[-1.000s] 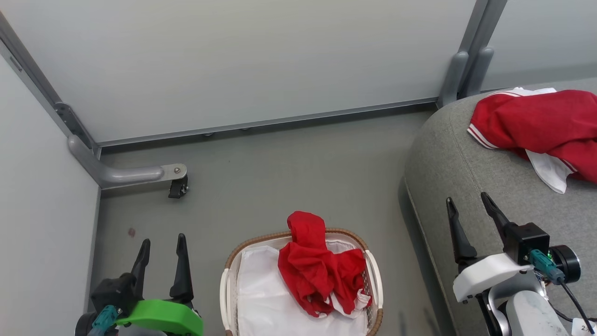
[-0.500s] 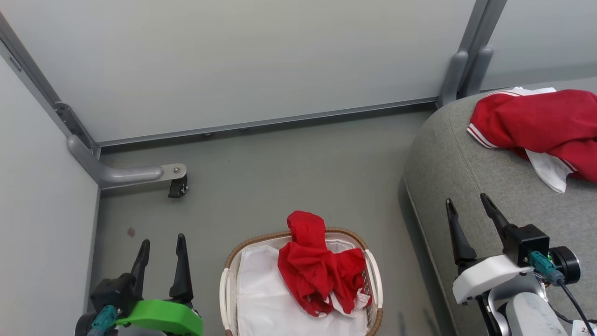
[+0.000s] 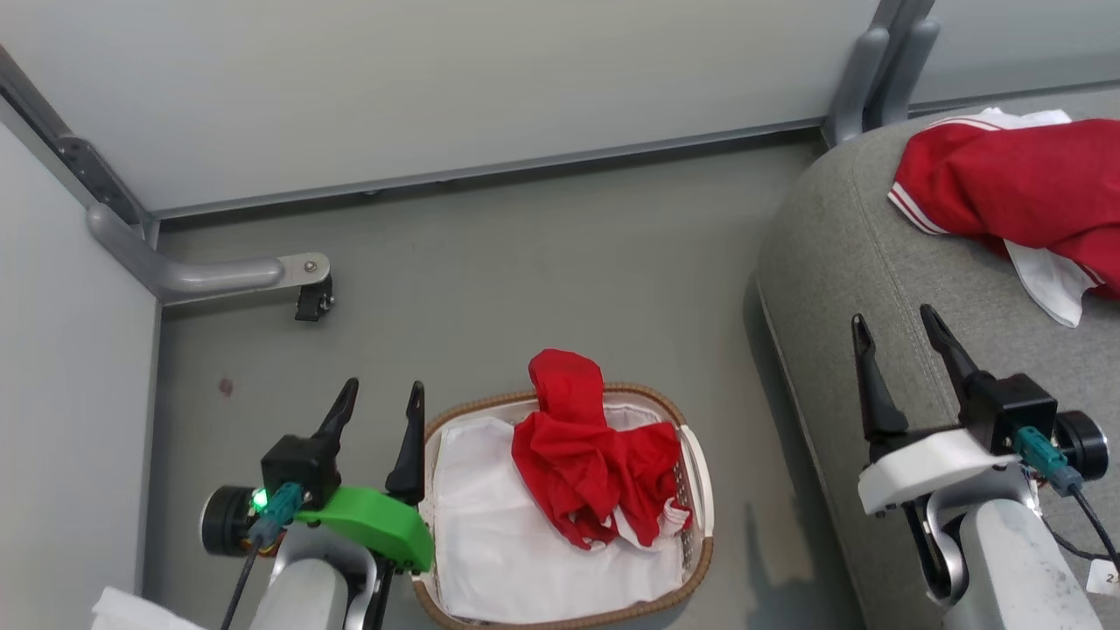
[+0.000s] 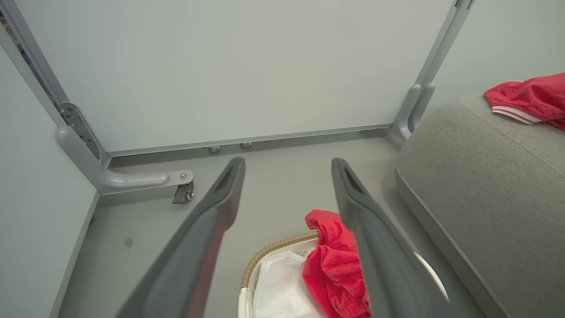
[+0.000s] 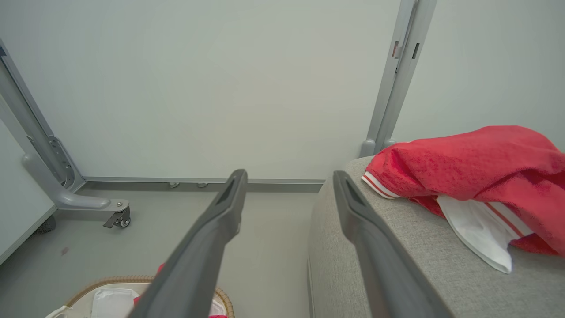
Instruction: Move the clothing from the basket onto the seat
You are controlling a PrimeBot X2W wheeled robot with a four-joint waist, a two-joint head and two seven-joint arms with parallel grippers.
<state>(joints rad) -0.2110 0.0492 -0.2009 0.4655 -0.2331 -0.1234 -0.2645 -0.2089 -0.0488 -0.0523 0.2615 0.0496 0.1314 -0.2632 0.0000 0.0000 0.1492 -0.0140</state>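
Just left of the basket (image 3: 477, 405), L jaws stand spread and empty, one finger close against its rim. R jaws, also spread and empty, hang well right of it, over the seat (image 3: 840, 262). One red garment (image 3: 582, 464) lies in the basket, draped over its far rim; the other (image 3: 1006, 179) is on the seat. Risk: L finger snags the rim & tips the basket, or nips the white liner (image 3: 525, 560) w/ the garment. Vs 1 s ago: L jaws were well left of the basket, now beside it; camera shifted too.
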